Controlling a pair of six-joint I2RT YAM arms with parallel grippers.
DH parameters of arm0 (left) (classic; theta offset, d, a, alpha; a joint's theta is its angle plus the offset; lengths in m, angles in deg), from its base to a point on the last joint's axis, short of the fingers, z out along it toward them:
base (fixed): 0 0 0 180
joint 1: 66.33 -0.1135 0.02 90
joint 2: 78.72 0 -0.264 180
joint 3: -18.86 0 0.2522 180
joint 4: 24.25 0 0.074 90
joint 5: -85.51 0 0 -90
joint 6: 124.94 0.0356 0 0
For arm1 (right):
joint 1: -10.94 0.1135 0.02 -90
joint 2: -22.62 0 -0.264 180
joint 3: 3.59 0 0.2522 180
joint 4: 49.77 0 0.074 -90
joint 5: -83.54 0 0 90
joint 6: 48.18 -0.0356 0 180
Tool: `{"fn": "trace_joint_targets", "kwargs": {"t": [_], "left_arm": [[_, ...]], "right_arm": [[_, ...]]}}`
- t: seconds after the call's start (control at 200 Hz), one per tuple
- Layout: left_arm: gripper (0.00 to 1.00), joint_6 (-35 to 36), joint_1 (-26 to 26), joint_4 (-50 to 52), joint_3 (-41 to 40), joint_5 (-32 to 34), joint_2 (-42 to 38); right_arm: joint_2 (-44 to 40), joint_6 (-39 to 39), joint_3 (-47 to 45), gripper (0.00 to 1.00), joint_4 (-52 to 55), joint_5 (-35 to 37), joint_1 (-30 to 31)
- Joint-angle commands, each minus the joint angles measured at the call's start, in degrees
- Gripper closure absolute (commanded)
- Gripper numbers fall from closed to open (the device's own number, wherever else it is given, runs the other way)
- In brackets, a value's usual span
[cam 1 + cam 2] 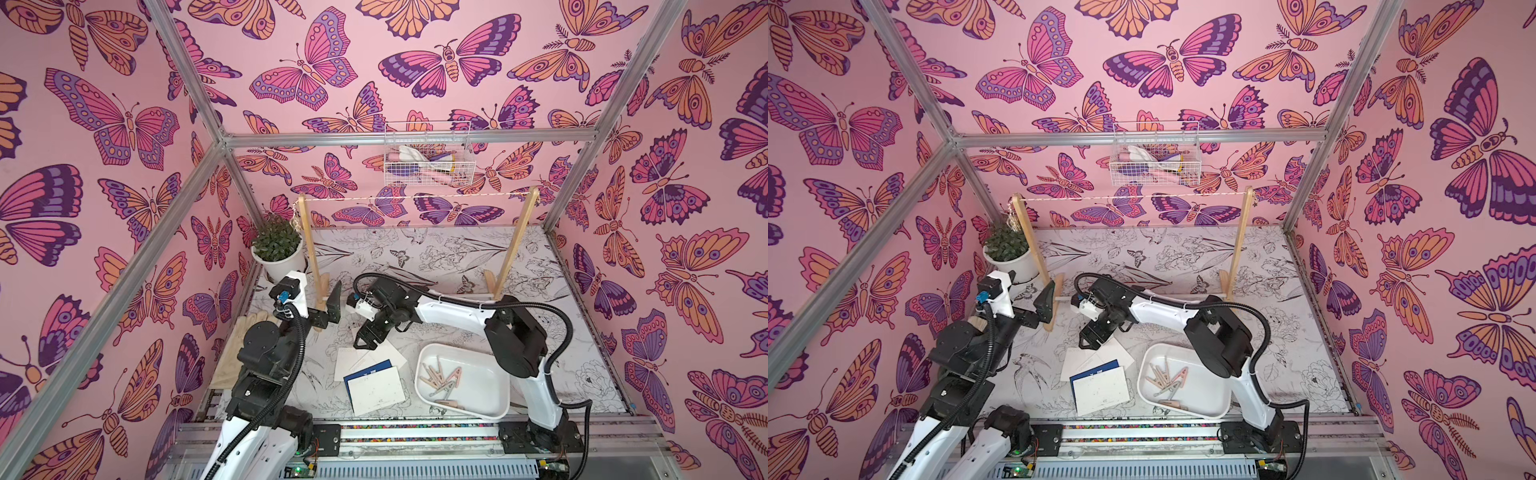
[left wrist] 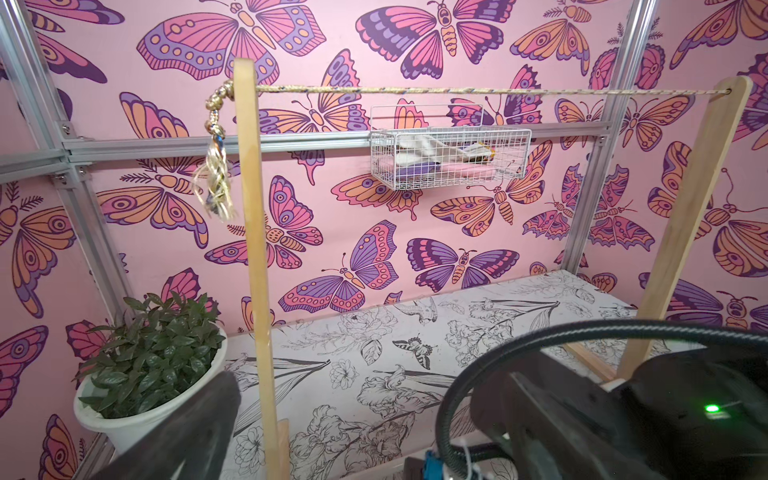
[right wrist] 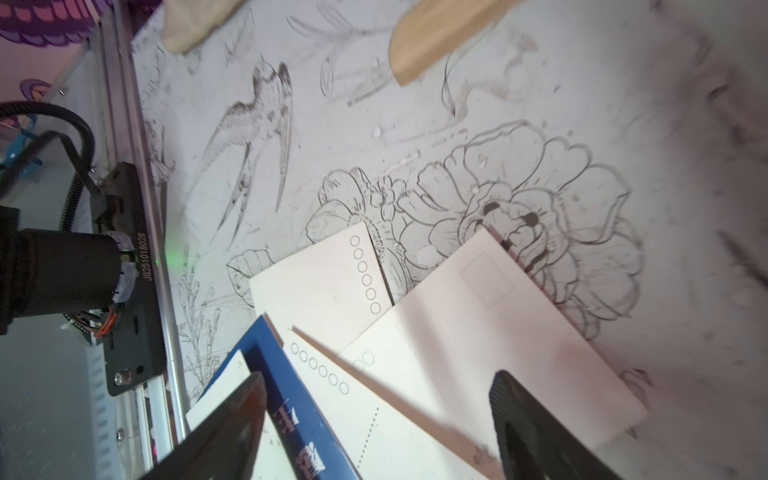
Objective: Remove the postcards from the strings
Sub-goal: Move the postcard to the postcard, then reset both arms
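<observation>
Several cards lay heaped on the table, off the string; right gripper above them and left gripper both gaped, empty.

The table has a white top with black drawings of flowers, birds and butterflies. Near the front, the postcards lie flat in a messy pile, one over another. A blue postcard peeks out from under the top white one. Just beside the pile, on the right, sits a white tray with clothespins in it. A wooden stand rests on its feet farther back. A potted plant stands in the back left corner.
</observation>
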Motion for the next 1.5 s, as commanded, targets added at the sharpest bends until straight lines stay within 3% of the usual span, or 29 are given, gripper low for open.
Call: {"fn": "trace_joint_targets", "kwargs": {"t": [0.0, 0.135, 0.346, 0.496, 0.641, 0.721, 0.896, 1.137, 1.247, 1.497], "left_arm": [[0.00, 1.2, -0.4, -3.5, -2.0, 2.7, -0.8], [0.00, 1.4, -0.4, -6.5, -4.1, 3.0, -0.9], [0.00, -0.1, -0.5, -9.2, -5.4, 2.7, 2.5], [0.00, -2.5, -0.6, -12.7, -6.4, -0.1, 7.1], [0.00, -4.5, -1.4, -15.0, -7.1, 0.6, 12.1], [0.00, -4.5, -1.5, -17.7, -8.9, 3.9, 14.3], [0.00, -3.8, -2.7, -22.4, -12.3, 12.4, 20.3], [0.00, -4.3, -6.6, -16.7, -9.4, 19.5, 31.2], [0.00, -4.6, -8.9, -20.0, -10.3, 18.6, 35.2], [0.00, 0.8, -11.3, -41.7, -14.3, 15.6, 50.1]], "right_arm": [[-7.7, 0.9, -4.1, 0.14, -2.8, 3.3, 0.1], [-18.3, 1.4, -13.4, 0.14, -5.4, 8.9, -0.5], [-39.6, 1.1, -31.7, 0.13, -11.9, 28.2, -3.8], [-55.3, 0.5, -46.3, 0.12, -20.9, 42.0, -9.6], [-63.9, -1.9, -57.3, 0.11, -30.3, 53.6, -17.6], [-64.5, -2.5, -62.5, 0.09, -37.5, 59.7, -21.8], [-57.7, -3.0, -66.8, 0.07, -46.6, 62.3, -30.5], [-56.1, -0.1, -66.9, 0.06, -44.7, 62.4, -33.2], [-56.3, -0.1, -70.7, 0.06, -49.6, 60.7, -35.1], [-47.0, 1.2, -72.5, 0.06, -62.9, 54.4, -39.3]]}}
